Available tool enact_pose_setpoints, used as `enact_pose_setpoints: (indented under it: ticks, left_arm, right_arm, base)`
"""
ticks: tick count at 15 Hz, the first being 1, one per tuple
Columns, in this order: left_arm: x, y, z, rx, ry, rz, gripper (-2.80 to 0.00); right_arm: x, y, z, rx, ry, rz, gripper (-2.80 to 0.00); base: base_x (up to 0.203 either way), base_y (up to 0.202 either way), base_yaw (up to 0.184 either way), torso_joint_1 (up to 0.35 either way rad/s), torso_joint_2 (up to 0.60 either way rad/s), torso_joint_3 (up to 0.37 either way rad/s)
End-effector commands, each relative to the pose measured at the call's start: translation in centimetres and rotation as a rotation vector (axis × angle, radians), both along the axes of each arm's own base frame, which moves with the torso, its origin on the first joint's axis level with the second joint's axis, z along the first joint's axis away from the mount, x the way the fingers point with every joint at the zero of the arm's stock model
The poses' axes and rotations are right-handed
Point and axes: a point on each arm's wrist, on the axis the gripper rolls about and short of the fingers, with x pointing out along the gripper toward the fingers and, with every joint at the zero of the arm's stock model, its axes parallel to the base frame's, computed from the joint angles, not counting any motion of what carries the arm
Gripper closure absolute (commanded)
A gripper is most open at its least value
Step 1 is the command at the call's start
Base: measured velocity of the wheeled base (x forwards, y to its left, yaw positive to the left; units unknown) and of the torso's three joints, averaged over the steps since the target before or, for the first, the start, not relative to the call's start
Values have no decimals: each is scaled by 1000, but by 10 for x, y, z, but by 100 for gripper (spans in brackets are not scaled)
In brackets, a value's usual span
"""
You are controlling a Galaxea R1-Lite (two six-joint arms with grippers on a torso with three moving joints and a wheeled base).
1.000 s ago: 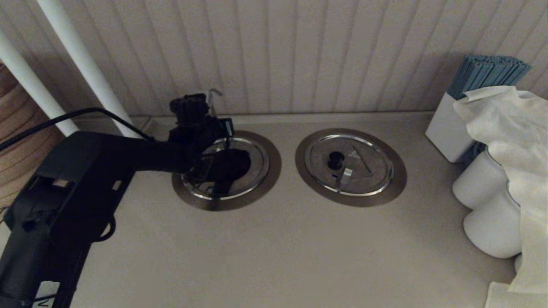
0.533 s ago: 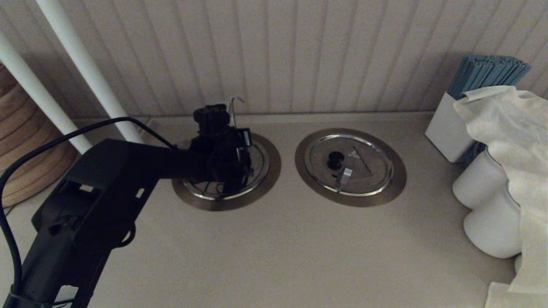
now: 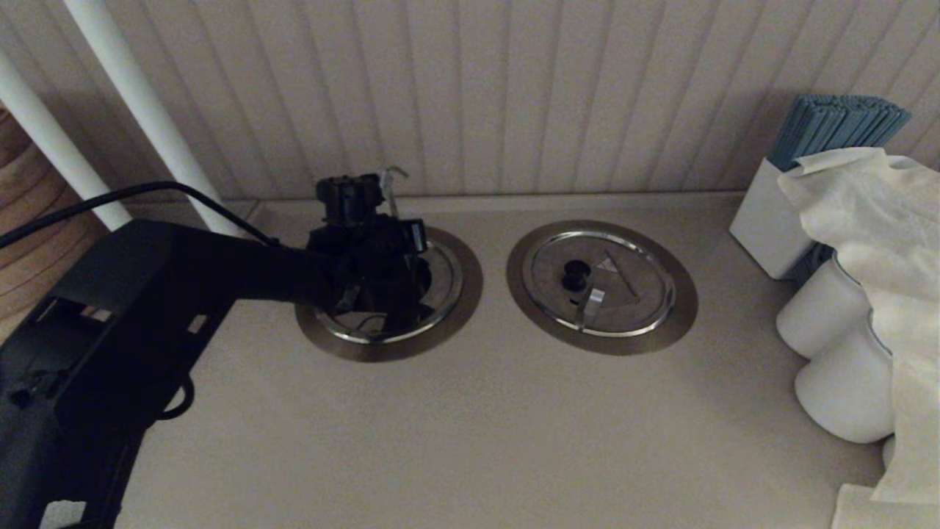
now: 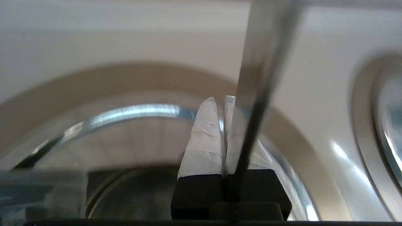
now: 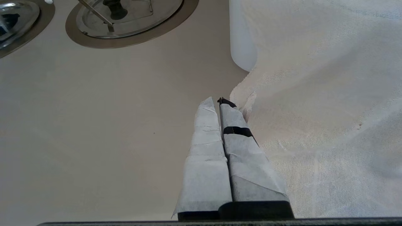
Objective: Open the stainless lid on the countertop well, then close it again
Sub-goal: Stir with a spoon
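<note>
Stainless lid (image 3: 440, 283), a round flat steel disc, sits in the countertop well (image 3: 455, 308), the left of two round holes ringed by wide brushed-steel flanges in the beige counter (image 3: 470, 441). A dark gap shows inside the ring by the black wrist, so the disc looks partly raised or folded, though the arm hides most of it. The left gripper (image 4: 220, 103) hangs right over this well, its two white-wrapped fingers (image 4: 204, 135) closed on a thin steel rod. The rod (image 4: 257, 78) has a hooked top and crosses close in front of the fingers in the left wrist view. In the head view the hook (image 3: 393, 175) stands just behind the wrist.

Just beside it, the twin well (image 3: 679, 316) holds its own steel disc (image 3: 631, 294) lying flat, with a small black knob (image 3: 575, 277) and a short flat tab.

Near the wall at the right, a white box (image 3: 764, 220) holds upright blue strips (image 3: 837, 125). White round containers (image 3: 837, 389) stand under a draped white cloth (image 3: 881, 213); their contents are hidden.

The right gripper (image 5: 220, 102) is parked low over the counter beside that cloth, fingers closed and empty.
</note>
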Motion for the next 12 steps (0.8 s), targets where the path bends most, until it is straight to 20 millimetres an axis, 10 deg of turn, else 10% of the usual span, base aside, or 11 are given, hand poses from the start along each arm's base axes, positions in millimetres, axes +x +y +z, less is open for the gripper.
enact_pose_setpoints:
  ticks: [1, 12]
  left_arm:
    - [-8, 18, 13, 34, -8, -29, 0]
    - [11, -1, -10, 212, -170, 148, 0]
  right_arm:
    - [0, 0, 0, 0, 0, 0, 0]
    - [0, 0, 0, 0, 0, 0, 0]
  base:
    - [0, 0, 0, 0, 0, 0]
    - [0, 0, 0, 0, 0, 0]
